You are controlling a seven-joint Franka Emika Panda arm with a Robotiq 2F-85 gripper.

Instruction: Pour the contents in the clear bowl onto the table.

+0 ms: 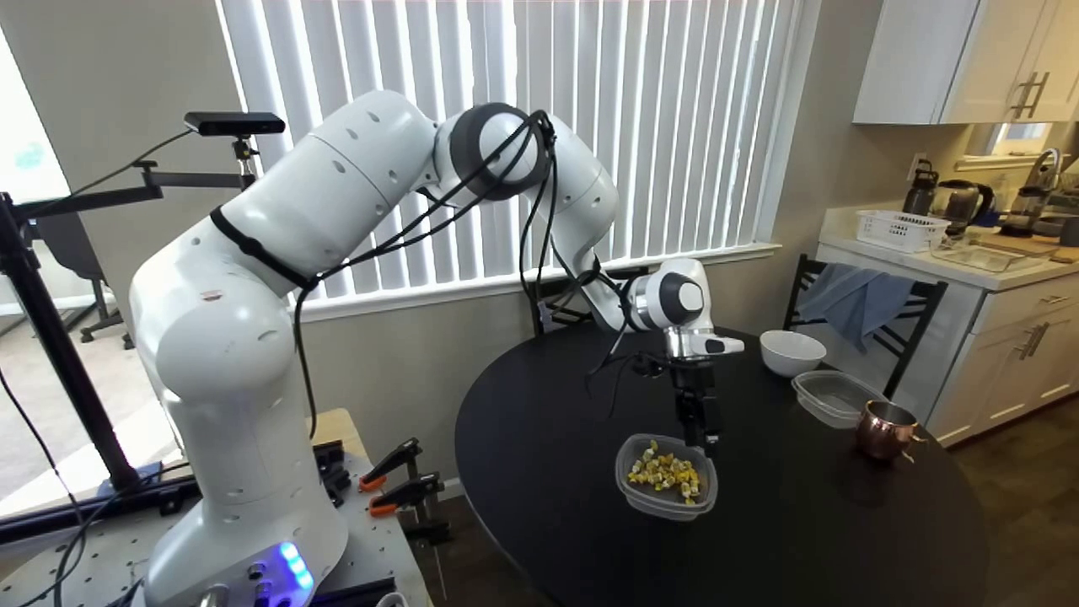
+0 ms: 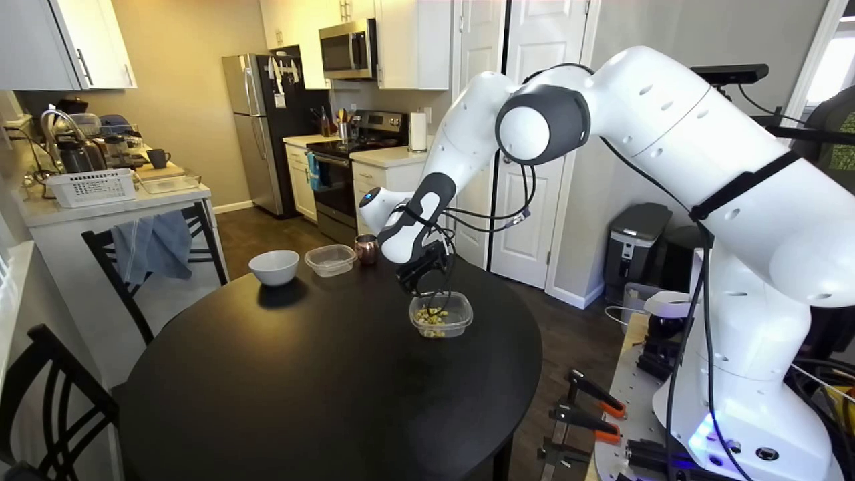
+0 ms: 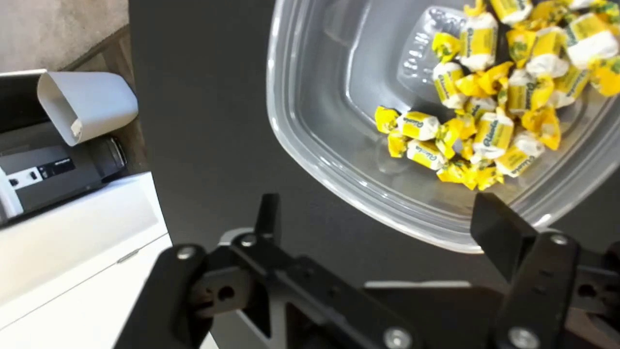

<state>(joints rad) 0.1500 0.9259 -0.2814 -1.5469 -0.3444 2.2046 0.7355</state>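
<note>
The clear bowl [image 1: 649, 503] stands upright on the counter [image 2: 300, 374], a round black surface. The wrapped candies [image 3: 520, 92], yellow and white, lie in a loose heap inside the clear bowl. In the wrist view, the bowl fills the sector from 12 to 3 o'clock and runs past the top and right edges; the candies lie toward 2 o'clock of its visible interior.

The gripper [image 1: 704, 440] is released and points downward from the robot arm [image 1: 354, 185], its tips seen against the bowl's rim between 1 and 2 o'clock in an exterior view. The fingers [image 3: 499, 232] are spread well apart, with counter surface and a stretch of rim visible in the gap. The finger at 4 o'clock in the wrist view overlaps the rim; contact between the two cannot be determined.

Remaining items, with the clear bowl as clock centre in an exterior view: white bowl [image 1: 791, 354], between 1 and 2 o'clock; transparent container [image 1: 830, 403], at 2 o'clock; copper mug [image 1: 881, 432], between 2 and 3 o'clock. All three stand well apart from the clear bowl.
</note>
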